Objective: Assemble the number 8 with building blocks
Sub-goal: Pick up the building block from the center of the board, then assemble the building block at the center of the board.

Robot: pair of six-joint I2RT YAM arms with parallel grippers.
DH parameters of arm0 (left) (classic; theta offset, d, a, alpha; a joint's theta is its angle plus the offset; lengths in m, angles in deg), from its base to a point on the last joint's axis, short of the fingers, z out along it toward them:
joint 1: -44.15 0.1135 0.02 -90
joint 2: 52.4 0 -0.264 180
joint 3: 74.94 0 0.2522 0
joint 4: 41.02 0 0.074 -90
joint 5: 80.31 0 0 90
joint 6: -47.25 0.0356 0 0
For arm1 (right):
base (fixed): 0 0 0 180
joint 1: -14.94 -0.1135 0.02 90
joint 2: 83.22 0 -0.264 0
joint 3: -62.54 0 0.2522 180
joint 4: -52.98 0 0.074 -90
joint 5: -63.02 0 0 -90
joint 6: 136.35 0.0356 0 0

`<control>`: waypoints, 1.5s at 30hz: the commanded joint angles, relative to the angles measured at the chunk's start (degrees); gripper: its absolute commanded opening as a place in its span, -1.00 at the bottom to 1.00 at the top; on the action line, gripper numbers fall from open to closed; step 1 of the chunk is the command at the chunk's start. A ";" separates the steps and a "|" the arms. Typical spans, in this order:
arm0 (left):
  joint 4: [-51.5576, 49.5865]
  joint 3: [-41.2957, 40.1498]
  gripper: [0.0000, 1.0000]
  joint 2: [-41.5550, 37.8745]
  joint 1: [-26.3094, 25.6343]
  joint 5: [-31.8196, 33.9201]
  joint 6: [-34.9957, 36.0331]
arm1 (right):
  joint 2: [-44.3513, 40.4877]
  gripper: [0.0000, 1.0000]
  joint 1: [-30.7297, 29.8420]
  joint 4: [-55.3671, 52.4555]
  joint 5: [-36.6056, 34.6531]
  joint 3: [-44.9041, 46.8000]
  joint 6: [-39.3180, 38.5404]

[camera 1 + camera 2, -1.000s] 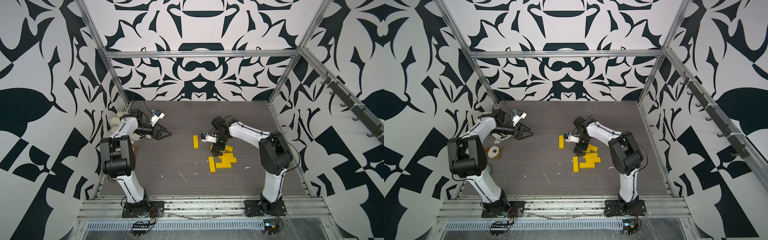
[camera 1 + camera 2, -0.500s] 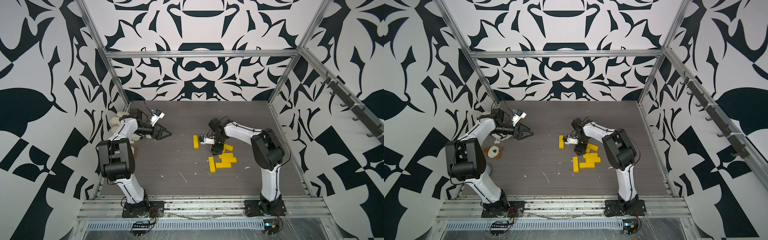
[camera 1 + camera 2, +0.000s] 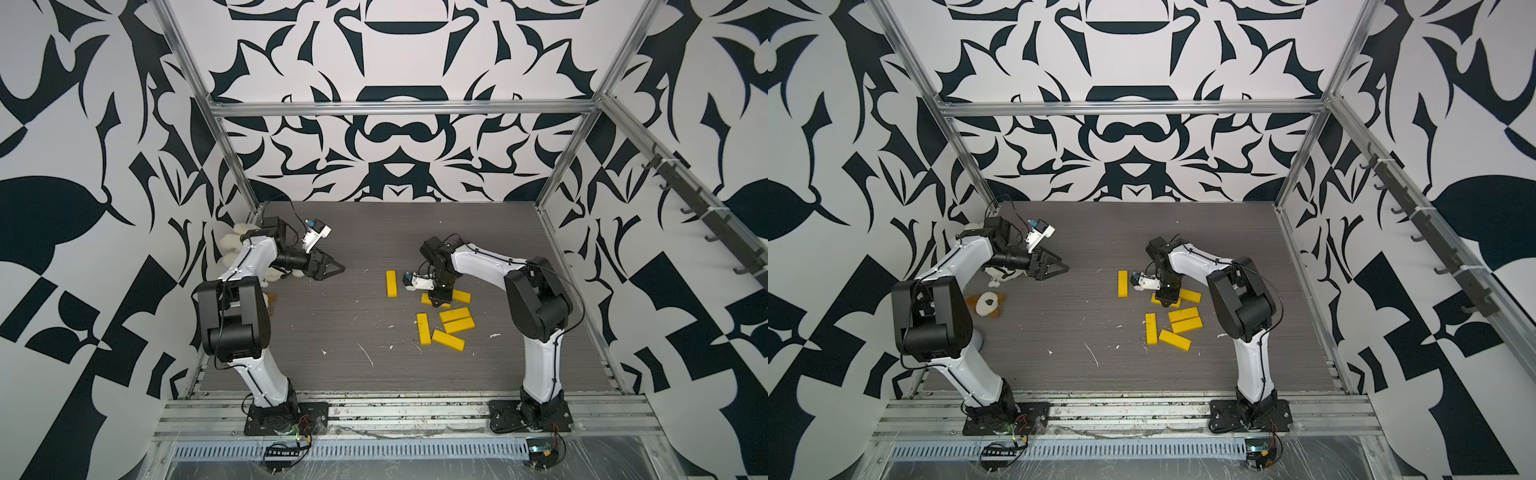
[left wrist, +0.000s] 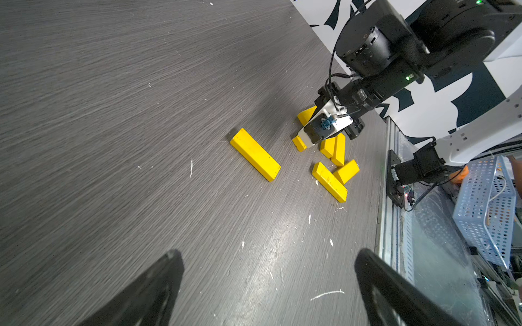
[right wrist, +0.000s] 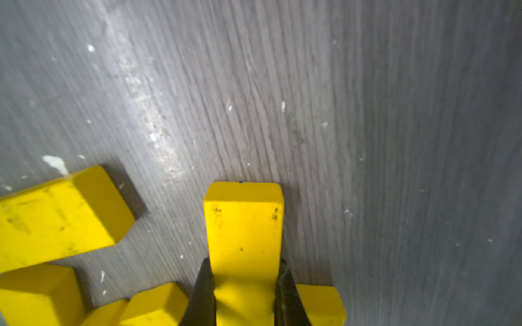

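Observation:
My right gripper (image 5: 244, 271) is shut on a yellow building block (image 5: 243, 225), gripping it across its width low over the table; in both top views it points down (image 3: 439, 300) (image 3: 1166, 300) over the pile. One block (image 3: 391, 284) (image 4: 255, 154) lies alone to the left of it. Several more blocks (image 3: 448, 340) (image 3: 1187, 325) lie scattered toward the front. No number 8 figure is in view. My left gripper (image 3: 336, 269) (image 4: 269, 254) hangs open and empty, far left of the blocks.
A white plush toy (image 3: 987, 304) lies by the left arm's base side, with more plush (image 3: 232, 241) behind that arm. Metal frame posts and patterned walls ring the table. A blue perforated basket (image 4: 485, 203) stands beyond the front rail.
The right gripper's jaws have gone from wide open to shut on the yellow block beneath them. The left arm has not moved.

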 commanded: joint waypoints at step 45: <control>12.66 -6.51 0.99 -7.73 -1.94 7.46 -7.82 | 14.81 -0.99 0.34 0.88 5.33 -26.50 -17.07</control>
